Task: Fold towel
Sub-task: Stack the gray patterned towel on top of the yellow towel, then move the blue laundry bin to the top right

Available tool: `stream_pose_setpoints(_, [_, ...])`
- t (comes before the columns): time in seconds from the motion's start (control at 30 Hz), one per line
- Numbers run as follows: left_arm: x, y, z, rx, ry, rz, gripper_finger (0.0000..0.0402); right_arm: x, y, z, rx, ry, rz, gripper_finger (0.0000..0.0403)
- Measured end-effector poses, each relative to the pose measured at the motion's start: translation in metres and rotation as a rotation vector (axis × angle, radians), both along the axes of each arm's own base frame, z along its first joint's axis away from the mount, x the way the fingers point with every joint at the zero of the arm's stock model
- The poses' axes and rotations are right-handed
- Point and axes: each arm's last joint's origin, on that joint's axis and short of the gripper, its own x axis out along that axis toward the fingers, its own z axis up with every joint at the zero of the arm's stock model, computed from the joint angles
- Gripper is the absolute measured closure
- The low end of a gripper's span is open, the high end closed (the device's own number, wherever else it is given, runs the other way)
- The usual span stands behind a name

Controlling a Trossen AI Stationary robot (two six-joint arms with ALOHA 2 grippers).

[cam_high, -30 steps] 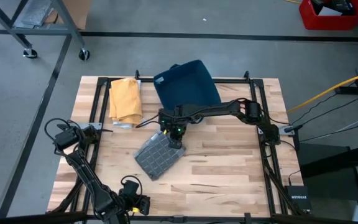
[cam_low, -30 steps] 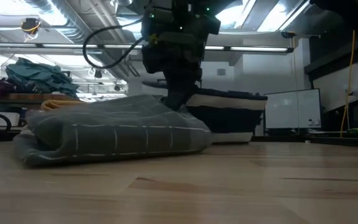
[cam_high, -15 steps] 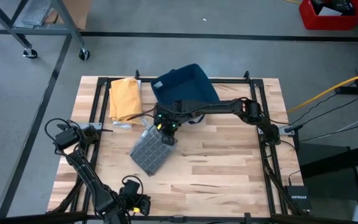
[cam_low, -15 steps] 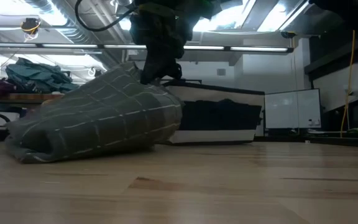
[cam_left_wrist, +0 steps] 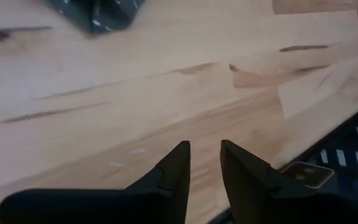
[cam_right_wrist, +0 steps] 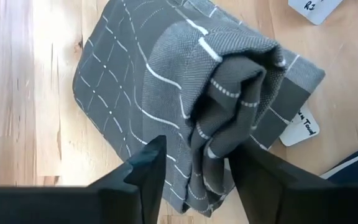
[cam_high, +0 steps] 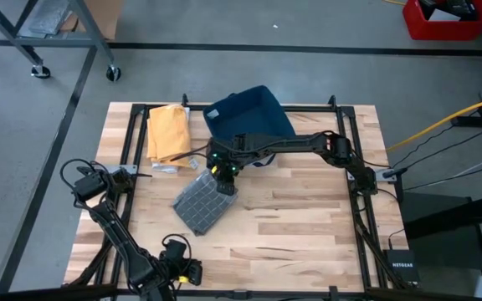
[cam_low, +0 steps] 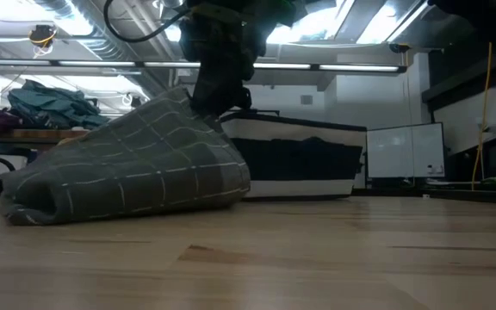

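- The wooden desk [cam_high: 291, 226] is shown carrying all items.
- A dark blue fabric bin and an orange towel [cam_high: 168, 132] are placed at the far edge.
- The grey checked towel [cam_high: 201, 202], folded, is located mid-desk, its far end raised.
- The right hand [cam_right_wrist: 194, 165] is spread around that bunched end.
- The left hand [cam_left_wrist: 205, 163] is parked at the near-left corner, fingers slightly parted, holding nothing.

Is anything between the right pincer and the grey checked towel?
Nothing visible. The right pincer stands open directly over the bunched edge of the grey checked towel, one finger either side of the fold.
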Motion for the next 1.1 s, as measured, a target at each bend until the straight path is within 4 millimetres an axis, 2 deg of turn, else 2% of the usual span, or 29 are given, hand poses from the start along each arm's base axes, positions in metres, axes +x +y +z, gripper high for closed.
stream_pose_setpoints(0.27, [0.001, 0.003, 0.000, 0.031, 0.003, -0.004, 0.0362, 0.002, -0.001, 0.006, -0.028, -0.028, -0.004, 0.0226])
stream_pose_setpoints(0.57, [0.000, 0.001, 0.000, 0.047, 0.008, -0.027, 0.0380, 0.010, -0.006, 0.045, -0.173, -0.167, -0.093, 0.0226])
stream_pose_setpoints(0.77, [0.000, 0.002, 0.000, 0.047, 0.009, -0.025, 0.0375, 0.023, -0.013, 0.063, -0.318, -0.369, -0.163, 0.0226])
stream_pose_setpoints(0.87, [0.000, 0.002, 0.000, 0.047, 0.008, -0.024, 0.0378, 0.034, -0.023, 0.061, -0.340, -0.460, -0.185, 0.0226])
stream_pose_setpoints(1.1, [0.001, 0.002, 0.000, 0.048, 0.008, -0.022, 0.0380, 0.049, -0.068, 0.012, -0.311, -0.392, -0.282, 0.0226])
